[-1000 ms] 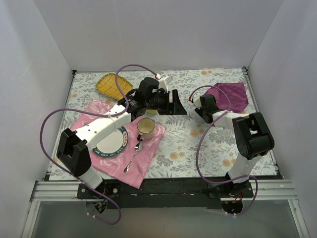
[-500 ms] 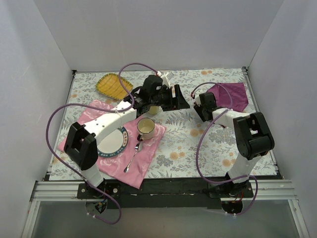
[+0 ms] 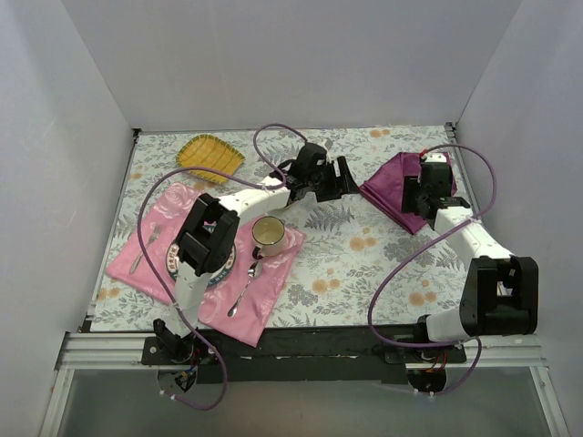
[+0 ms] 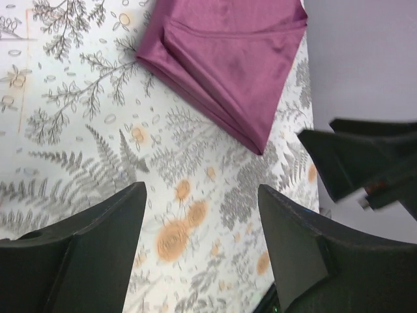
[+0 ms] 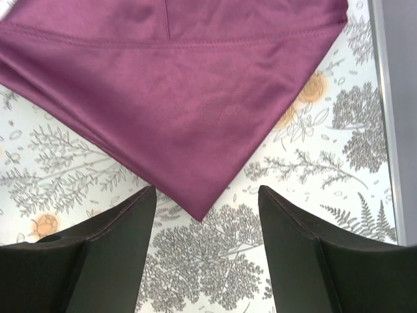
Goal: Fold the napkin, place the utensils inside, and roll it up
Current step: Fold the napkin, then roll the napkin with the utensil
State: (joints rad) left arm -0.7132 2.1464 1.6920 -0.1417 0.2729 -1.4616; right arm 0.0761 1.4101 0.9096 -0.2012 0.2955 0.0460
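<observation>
The dark purple napkin [image 3: 390, 185] lies folded on the floral table at the back right. It also shows in the left wrist view [image 4: 228, 59] and the right wrist view [image 5: 176, 91]. My right gripper [image 3: 419, 200] is open and hangs just above it; one napkin corner lies between the fingers [image 5: 205, 195], not gripped. My left gripper [image 3: 350, 179] is open and empty, just left of the napkin over bare tablecloth [image 4: 202, 195]. The blue-handled utensil with the purple head is out of view.
A pink placemat [image 3: 273, 282] at the front left carries a plate [image 3: 173, 264], a cup [image 3: 267, 235], a silver spoon [image 3: 244, 287] and a fork [image 3: 141, 250]. A yellow dish [image 3: 209, 157] sits at the back left. White walls enclose the table.
The left arm has stretched right toward the napkin. The right arm has swung out to the right and now hovers over the napkin, which sits where it did before.
</observation>
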